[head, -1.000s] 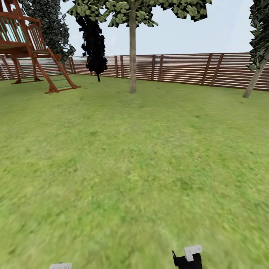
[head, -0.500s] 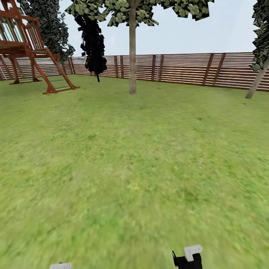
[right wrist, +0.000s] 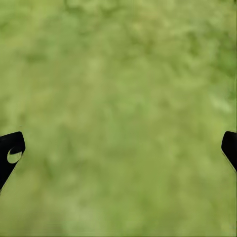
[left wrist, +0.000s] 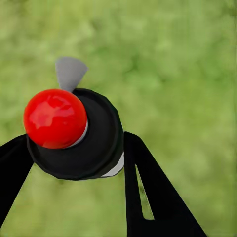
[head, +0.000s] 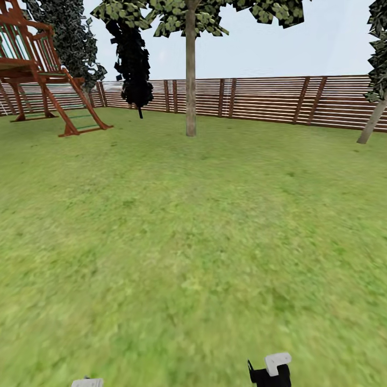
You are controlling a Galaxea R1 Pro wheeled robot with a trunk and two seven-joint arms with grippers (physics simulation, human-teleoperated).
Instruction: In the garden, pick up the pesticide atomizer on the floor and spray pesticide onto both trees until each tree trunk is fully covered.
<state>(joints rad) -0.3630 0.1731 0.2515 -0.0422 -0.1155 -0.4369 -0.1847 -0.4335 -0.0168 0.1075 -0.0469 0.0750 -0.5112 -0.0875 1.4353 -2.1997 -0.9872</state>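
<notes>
Ground: green lawn [head: 193,242] spreads all around me, mottled with paler yellowish patches and smeared soft close to my base.
Boundary: a brown slatted fence [head: 258,99] of horizontal boards with darker posts closes off the far side of my view.
Structure: a red-brown wooden playhouse [head: 37,64] stands at far left, its ladder slanting down onto the grass.
Planting: a dark narrow cypress-like tree [head: 131,59] rises before the fence beside a greyer leafy one [head: 72,37]; possibly more greenery behind, too blurred to tell.
Sky: pale blue-grey haze [head: 322,43] above the fence.
Light: flat and even.
</notes>
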